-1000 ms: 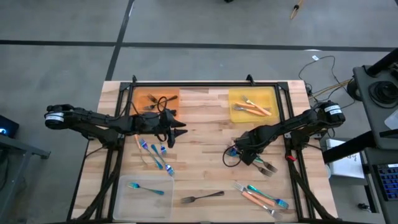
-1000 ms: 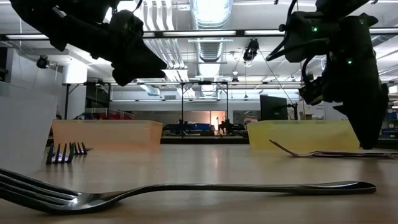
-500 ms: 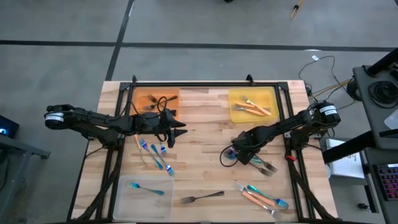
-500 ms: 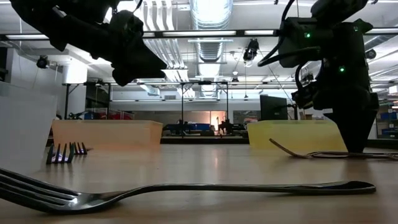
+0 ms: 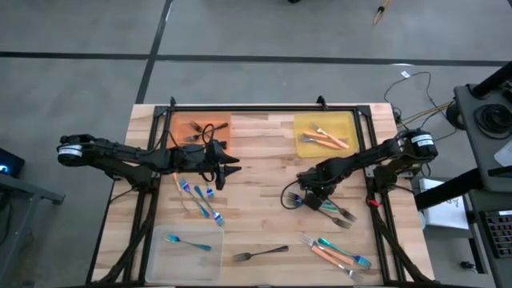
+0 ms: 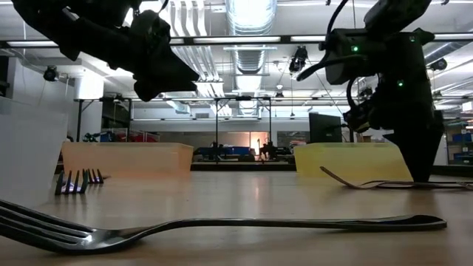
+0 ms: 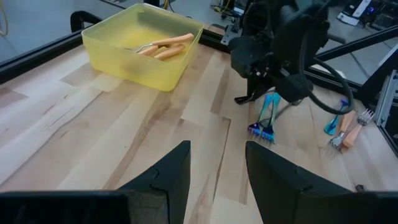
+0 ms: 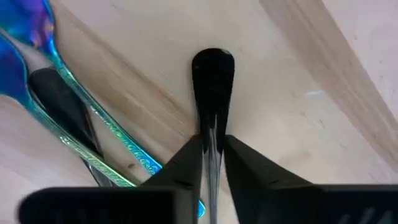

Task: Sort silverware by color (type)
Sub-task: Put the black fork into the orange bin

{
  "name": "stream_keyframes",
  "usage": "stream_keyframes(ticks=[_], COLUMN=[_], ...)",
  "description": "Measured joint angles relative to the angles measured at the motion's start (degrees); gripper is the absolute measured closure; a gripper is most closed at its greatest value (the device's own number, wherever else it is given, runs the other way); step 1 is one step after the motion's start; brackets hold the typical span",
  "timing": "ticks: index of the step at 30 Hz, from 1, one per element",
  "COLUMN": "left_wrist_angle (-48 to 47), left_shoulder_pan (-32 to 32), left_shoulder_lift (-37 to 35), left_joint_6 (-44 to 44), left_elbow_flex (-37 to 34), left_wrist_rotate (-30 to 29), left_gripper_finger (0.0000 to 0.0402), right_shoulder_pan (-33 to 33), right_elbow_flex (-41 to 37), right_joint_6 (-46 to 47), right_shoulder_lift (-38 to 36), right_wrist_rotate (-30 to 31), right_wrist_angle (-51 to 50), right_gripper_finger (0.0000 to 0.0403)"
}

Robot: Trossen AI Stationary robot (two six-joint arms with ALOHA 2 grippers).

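Note:
My right gripper (image 5: 306, 196) is down on the table right of centre, over a small pile of silverware: blue-teal pieces (image 8: 74, 118) and a dark grey utensil (image 8: 212, 74). It is shut on the dark one. My left gripper (image 5: 226, 170) hovers open over the wood just in front of the orange tray (image 5: 182, 122), with nothing between its fingers (image 7: 177, 171). More blue-teal forks (image 5: 202, 202) lie flat left of centre. A dark grey fork (image 5: 260, 254) lies near the front edge. My right gripper pinches the dark grey utensil's slim handle (image 8: 212, 121) between its two fingers, a short way back from the handle's rounded free end (image 8: 212, 62). The fingers come from above, pointing down. The handle lies flat on the wood beside the blue-teal pieces.
The yellow tray (image 5: 346, 122) at the far right holds orange-handled pieces. The clear tray (image 5: 164, 260) at the near left holds one blue-teal fork. Orange-handled and teal pieces (image 5: 336, 252) lie near the front right. Another dark fork (image 5: 344, 214) lies just right of my right gripper.
My right gripper has gone a little toward the table's left edge and down onto the pile of silverware. My left arm has kept still.

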Motion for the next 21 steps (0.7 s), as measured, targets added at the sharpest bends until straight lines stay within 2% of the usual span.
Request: stream_keyframes(ticks=[3,11,21], left_wrist_angle=[0.02,0.14,0.44], left_shoulder_pan=[0.0,0.0,0.0], left_shoulder_lift=[0.01,0.01,0.01], left_joint_6=[-0.01,-0.03,-0.19], left_elbow_flex=[0.0,0.0,0.0], left_wrist_rotate=[0.0,0.01,-1.34], left_gripper_finger=[0.0267,0.0267,0.0267], right_shoulder_pan=[-1.07,-3.49,-4.24], right_elbow_flex=[-0.02,1.06,6.68], right_joint_6=[-1.47,-4.65,-7.45], right_shoulder_lift=[-0.03,-1.51,-9.53], right_wrist_rotate=[-0.11,2.22,1.58], right_wrist_angle=[-0.09,-2.38,-4.02], right_gripper_finger=[0.0381,0.0392,0.0397])
